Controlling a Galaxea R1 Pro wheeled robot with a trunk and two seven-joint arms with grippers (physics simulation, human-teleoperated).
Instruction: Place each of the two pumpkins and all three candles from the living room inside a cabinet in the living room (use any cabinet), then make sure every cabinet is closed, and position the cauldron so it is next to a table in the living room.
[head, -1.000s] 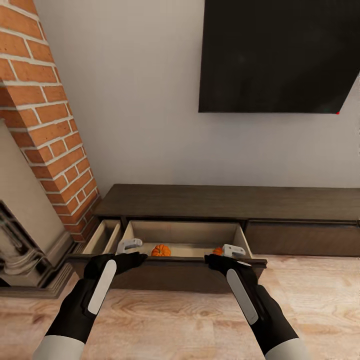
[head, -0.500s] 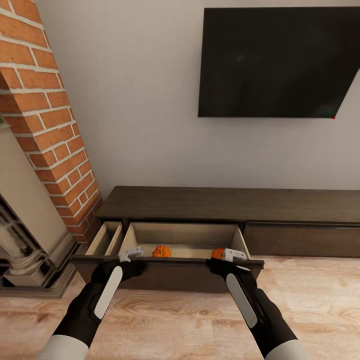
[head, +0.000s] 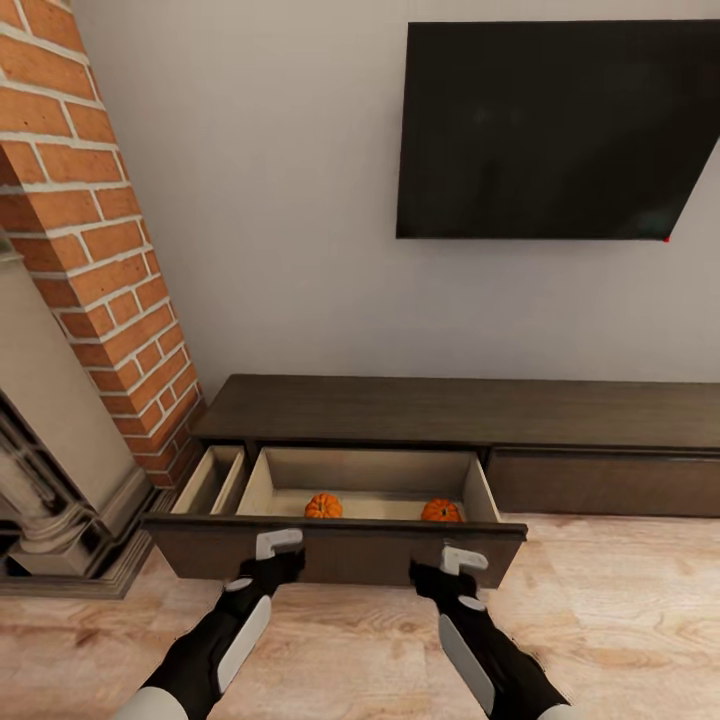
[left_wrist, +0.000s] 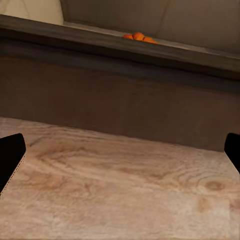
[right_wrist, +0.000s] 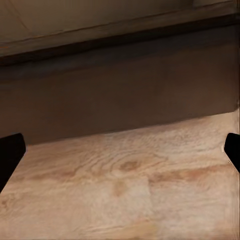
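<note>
My cabinet (head: 470, 410) runs long and low along the wall from about 10 o'clock to 3 o'clock of my head view, dark brown on top, and its big drawer (head: 335, 550) is pulled out toward me at 12 o'clock, close in. Inside, on the pale wood floor of that drawer, sit both pumpkins: the left pumpkin (head: 323, 505) near the front wall at about 11 o'clock, the right pumpkin (head: 441, 510) near the front right corner at about 1 o'clock, well apart from each other. Beside the big compartment, at 10 o'clock, a narrow side compartment (head: 212, 480) shows light wood walls; I cannot tell what lies in it. My left gripper (head: 277, 546) is short of the dark drawer front at its left part, and my right gripper (head: 462, 560) is short of the same front at its right part. Both have their fingers spread wide apart, holding nothing; in each wrist view the black fingertips sit at opposite edges, with wood floor (left_wrist: 120, 185) and the drawer front between. Over the front's top edge my left wrist view catches a sliver of orange pumpkin (left_wrist: 139, 37).
</note>
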